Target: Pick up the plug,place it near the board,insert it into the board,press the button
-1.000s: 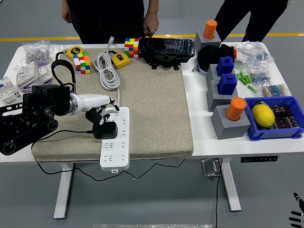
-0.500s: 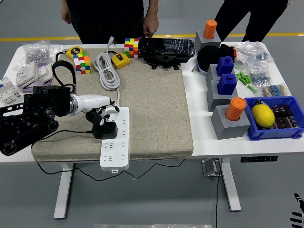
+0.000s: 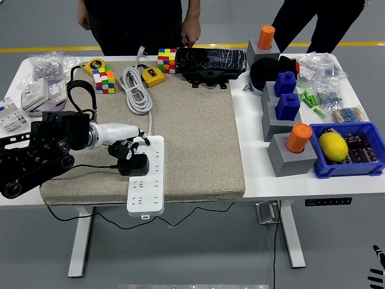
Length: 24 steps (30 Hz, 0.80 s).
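Note:
The black plug [image 3: 134, 164] sits in a socket of the white power strip [image 3: 147, 186], which lies on the grey mat [image 3: 192, 138]. Its black cord runs left across the mat. My left hand [image 3: 127, 143], white with dark fingertips, hovers just above and to the left of the plug. Its fingers are loosely bent and do not clasp the plug. One finger points toward the strip's far end. Only a dark sliver of my right hand [image 3: 376, 271] shows at the bottom right corner.
A coiled white cable [image 3: 136, 90], a yellow tape measure [image 3: 153, 76] and two colour cubes [image 3: 103, 79] lie at the mat's far left. A black case [image 3: 210, 63] sits at the back. Grey blocks with orange and blue pieces and a blue bin [image 3: 352, 150] fill the right. Two people stand at the far side.
My left hand has barely moved and is still at the plug. The plug has stayed in the strip.

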Tool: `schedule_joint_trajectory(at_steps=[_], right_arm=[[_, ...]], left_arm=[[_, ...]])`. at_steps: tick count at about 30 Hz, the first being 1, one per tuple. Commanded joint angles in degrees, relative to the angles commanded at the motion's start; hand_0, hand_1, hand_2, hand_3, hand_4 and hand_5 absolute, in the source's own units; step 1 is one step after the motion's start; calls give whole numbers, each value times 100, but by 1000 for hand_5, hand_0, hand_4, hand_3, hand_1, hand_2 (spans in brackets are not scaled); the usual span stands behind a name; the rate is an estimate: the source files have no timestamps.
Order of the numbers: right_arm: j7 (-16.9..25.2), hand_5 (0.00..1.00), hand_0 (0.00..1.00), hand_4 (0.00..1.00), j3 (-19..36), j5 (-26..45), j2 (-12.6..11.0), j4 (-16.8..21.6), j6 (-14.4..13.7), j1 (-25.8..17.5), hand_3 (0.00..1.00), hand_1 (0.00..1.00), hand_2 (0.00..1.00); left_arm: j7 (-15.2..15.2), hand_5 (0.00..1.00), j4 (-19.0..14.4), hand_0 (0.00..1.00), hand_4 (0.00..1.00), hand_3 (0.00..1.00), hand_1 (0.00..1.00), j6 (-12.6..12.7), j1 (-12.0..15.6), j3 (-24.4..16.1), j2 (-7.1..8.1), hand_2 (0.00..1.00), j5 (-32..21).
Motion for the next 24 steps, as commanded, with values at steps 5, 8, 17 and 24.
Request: schedule_joint_trajectory(at_steps=[5,8,17,24], right_arm=[[9,998,850,998,5,4,2,0,-4,8,762,751,704],[12,998,850,998,1,12,2,0,-3,15,761,751,704],[14,998,850,998,21,1,-12,0,-8,34,762,751,704],[14,998,850,998,14,6,-12,0,-4,38,762,752,704]], left_arm=[[-5,2,30,133,244,847,2,-5,-20,50,-7,93,-15],[-12,2,50,131,239,845,2,1,-25,62,-15,93,-17],[-27,2,82,132,242,843,2,0,-32,228,-36,93,-89],[-44,2,73,131,239,841,2,23,-53,274,-37,93,-94]])
